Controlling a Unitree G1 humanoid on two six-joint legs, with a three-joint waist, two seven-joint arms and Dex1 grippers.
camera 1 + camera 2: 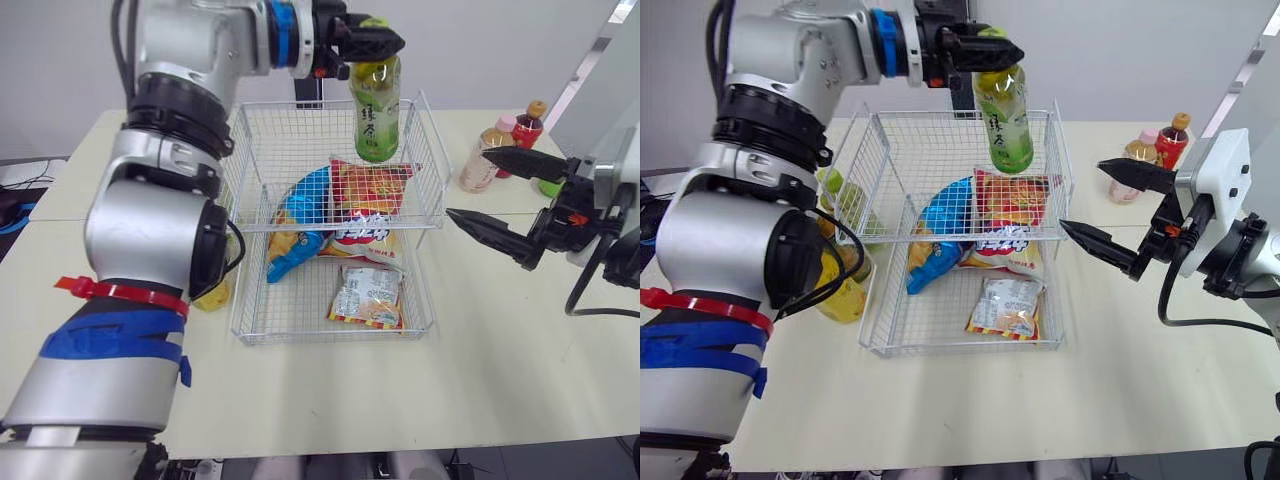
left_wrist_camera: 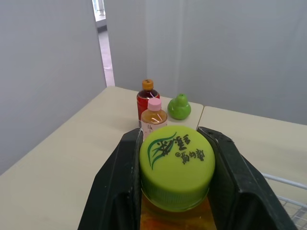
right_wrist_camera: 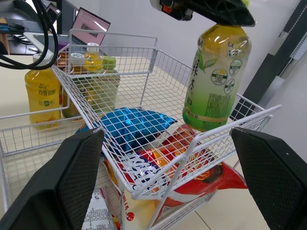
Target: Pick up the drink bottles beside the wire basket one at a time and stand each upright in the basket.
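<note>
From the head view, we see the left tool (image 1: 372, 42) clamped on the cap of a green tea bottle (image 1: 376, 110), which stands in the far compartment of the wire basket (image 1: 432, 150). The bottle's long axis runs straight up and down, cap on top and base pointing into the basket, with the base down at the upper tier's mesh floor. We judge this to be the placing step: the bottle is down in the basket but not yet let go. Snack bags (image 1: 350, 215) take up much of the basket's middle. The next move calls for opening the fingers and letting go, as the base is already down on the mesh. The right tool (image 1: 467, 183) hovers over the worktop (image 1: 500, 340) just beside the basket's right side, its fingers spread wide and holding nothing. A yellow bottle (image 1: 845, 295) stands by the basket's left wall.

In the left wrist view, we see the black fingers (image 2: 115, 187) pressing on either side of the green cap (image 2: 176, 165). Beyond them, a red bottle (image 2: 147, 98) and a pink-capped bottle (image 2: 154, 120) stand upright on the worktop, yet to be picked.

In the right wrist view, we see the green tea bottle upright above the snack bags, near the basket's corner, and the right tool's own fingers well apart.
</note>
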